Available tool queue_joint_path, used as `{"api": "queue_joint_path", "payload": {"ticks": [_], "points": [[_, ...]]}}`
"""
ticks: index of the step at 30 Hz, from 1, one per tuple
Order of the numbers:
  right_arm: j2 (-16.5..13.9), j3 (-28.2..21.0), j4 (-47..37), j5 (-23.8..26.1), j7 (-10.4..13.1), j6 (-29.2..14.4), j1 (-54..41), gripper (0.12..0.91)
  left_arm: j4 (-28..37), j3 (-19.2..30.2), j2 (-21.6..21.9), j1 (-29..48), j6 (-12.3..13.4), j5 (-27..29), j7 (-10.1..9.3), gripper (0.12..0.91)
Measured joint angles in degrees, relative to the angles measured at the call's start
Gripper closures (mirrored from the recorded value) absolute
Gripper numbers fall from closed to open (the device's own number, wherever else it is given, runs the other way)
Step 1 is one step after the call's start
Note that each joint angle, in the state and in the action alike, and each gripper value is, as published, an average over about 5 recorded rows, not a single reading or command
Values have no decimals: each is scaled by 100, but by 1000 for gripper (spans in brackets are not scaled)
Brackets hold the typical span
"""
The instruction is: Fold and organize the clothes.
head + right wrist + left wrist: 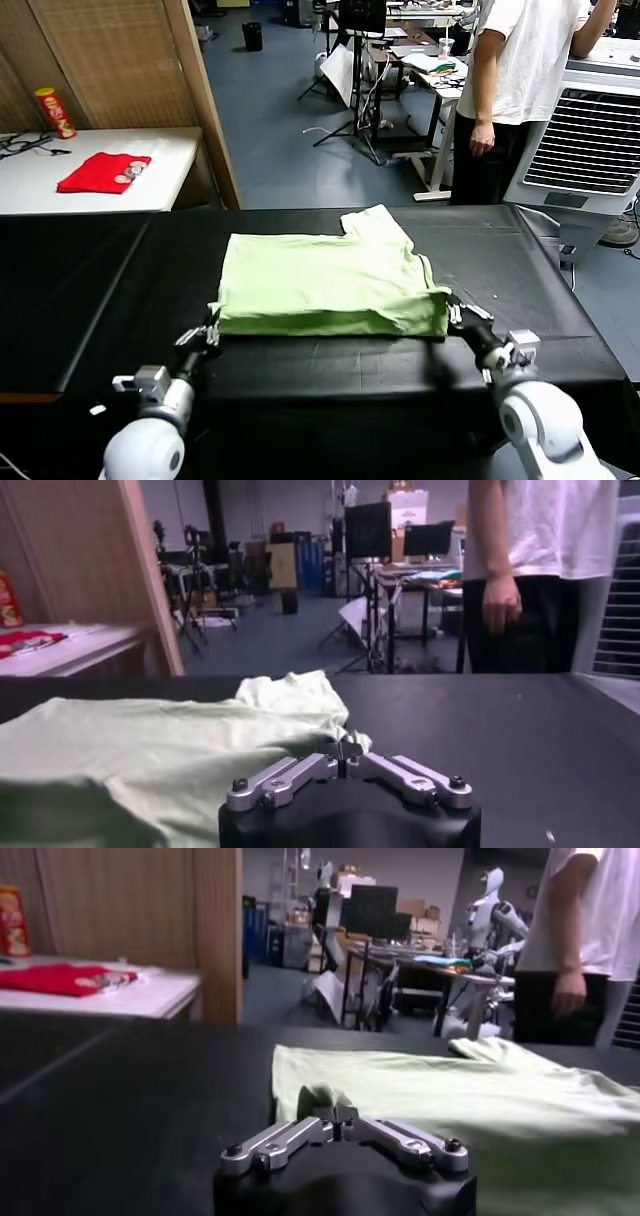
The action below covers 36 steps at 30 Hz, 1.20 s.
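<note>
Occupying most of the lower frame in the head view, the black table carries a dark matte sheet with faint creases; its left portion is a separate black panel meeting the main sheet along a diagonal seam. Beyond it, the room has a blue-grey floor running to the upper centre, a wooden partition at upper left, and desks with monitor stands and cables at upper centre. At upper right a person in a white T-shirt stands beside a white louvred unit.

At frame centre the pale green T-shirt lies folded into a rough rectangle on the table, one sleeve projecting toward the far edge at upper centre.

At upper left a white side table holds a red cloth and, behind it, an upright red and yellow can.

At lower left the left gripper has its fingers pinched closed on the shirt's near left corner; the left wrist view shows cloth bunched at the fingertips. At lower right the right gripper is likewise clamped on the near right corner, with fabric gathered at its fingertips.
</note>
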<state>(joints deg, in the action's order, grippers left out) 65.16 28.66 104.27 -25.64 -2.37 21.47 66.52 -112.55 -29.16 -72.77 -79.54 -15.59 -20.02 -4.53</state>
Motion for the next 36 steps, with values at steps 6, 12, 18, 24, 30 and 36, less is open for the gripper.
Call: {"api": "queue_joint_path", "payload": {"ticks": [6, 12, 18, 24, 30, 36], "points": [[81, -231, -421, 89, -181, -109, -344, 839, 419, 170, 70, 418, -48, 21, 27, 902], [-7, -211, -257, 282, -311, 44, -245, 519, 589, 251, 65, 629, -138, 55, -6, 832], [-172, -30, 246, 526, -180, 269, 184, 255, 508, 203, 94, 500, -155, 104, -14, 507], [-183, 202, 679, 594, -177, 276, 762, 228, 365, 148, 112, 236, -178, 94, -8, 255], [-83, 269, 763, 654, -173, 272, 1141, 344, 277, 97, 171, 15, -282, -171, 57, 233], [25, 235, 692, 675, -195, 254, 1204, 629, 302, 41, 233, -47, -378, -336, 87, 241]]}}
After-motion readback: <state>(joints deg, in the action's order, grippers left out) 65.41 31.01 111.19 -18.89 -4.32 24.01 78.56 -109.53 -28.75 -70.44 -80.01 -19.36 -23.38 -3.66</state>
